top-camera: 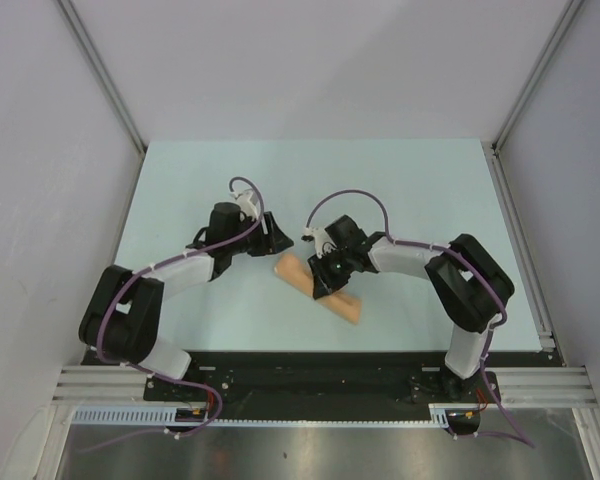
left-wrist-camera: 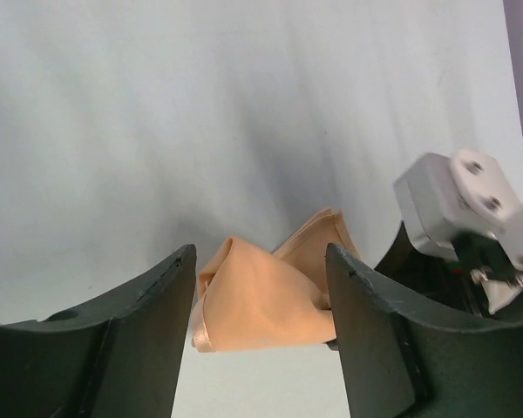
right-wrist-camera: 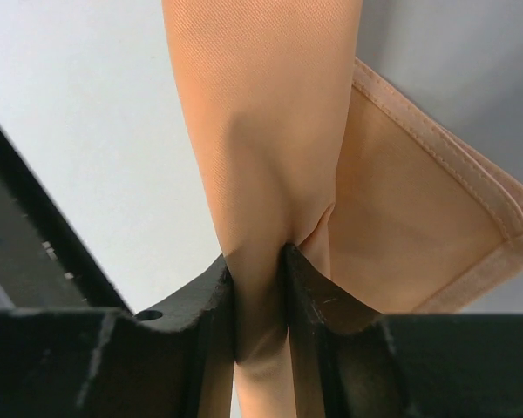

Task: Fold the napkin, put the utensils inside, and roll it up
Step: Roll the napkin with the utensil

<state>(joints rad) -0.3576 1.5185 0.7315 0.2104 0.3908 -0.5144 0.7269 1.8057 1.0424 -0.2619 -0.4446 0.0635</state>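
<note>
The peach-orange napkin (top-camera: 292,270) lies rolled into a short slanted bundle in the middle of the table. My right gripper (top-camera: 325,282) comes down on its middle. In the right wrist view the right gripper (right-wrist-camera: 260,261) is shut on a pinched fold of the napkin (right-wrist-camera: 261,131), with a hemmed flap spreading to the right. My left gripper (top-camera: 280,238) hovers just off the roll's upper-left end. In the left wrist view the left gripper (left-wrist-camera: 261,257) is open, and the napkin's end (left-wrist-camera: 261,305) lies beyond its fingers (left-wrist-camera: 148,331), untouched. The utensils are hidden.
The pale green tabletop (top-camera: 180,190) is fenced by white walls on three sides. A black rail (top-camera: 310,370) runs along the near edge by the arm bases. The right arm's white wrist block (left-wrist-camera: 458,196) sits close to my left fingers.
</note>
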